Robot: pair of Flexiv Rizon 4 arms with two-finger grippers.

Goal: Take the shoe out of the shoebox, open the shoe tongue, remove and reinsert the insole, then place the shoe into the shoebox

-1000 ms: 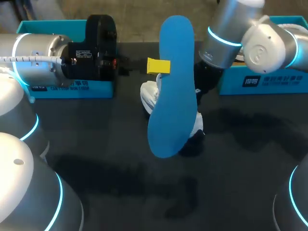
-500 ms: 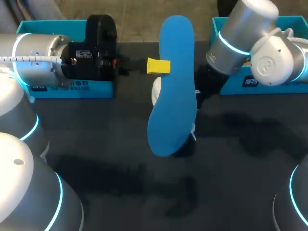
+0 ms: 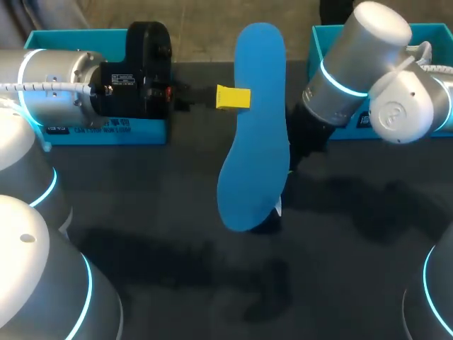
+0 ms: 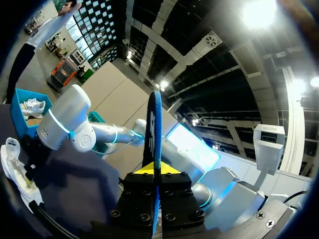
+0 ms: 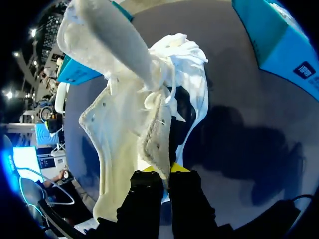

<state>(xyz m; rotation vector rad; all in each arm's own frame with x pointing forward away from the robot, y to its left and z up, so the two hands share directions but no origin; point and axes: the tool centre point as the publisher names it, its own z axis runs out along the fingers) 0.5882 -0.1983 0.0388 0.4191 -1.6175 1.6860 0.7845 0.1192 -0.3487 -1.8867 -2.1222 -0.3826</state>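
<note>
1. The left pincer (image 3: 232,98) is clamped on the blue insole (image 3: 255,127). It holds the insole flat in the middle of the head view, running from the upper centre down toward mid-frame.
2. The right pincer (image 5: 160,170) is pinched together on the upper edge of the white shoe (image 5: 129,114), which hangs ahead of its fingers above the dark bench (image 3: 177,283).
3. Over the last second the shoe has slid rightward behind the insole. It showed clearly at the insole's left edge before. Now only a white sliver peeks out at the insole's lower right.
4. The right arm (image 3: 368,78) has shifted slightly at the upper right, covering more of the teal shoebox's label there. The left arm (image 3: 56,92) and the insole have not shifted.
5. My reading is that the insole is out and the shoe is being repositioned to take it back. Reinsertion has not begun.
6. In pose, the left arm lies level across the upper left, with its pincer pointing right. The right arm slants down from the upper right, and its wrist is tucked behind the insole.
</note>
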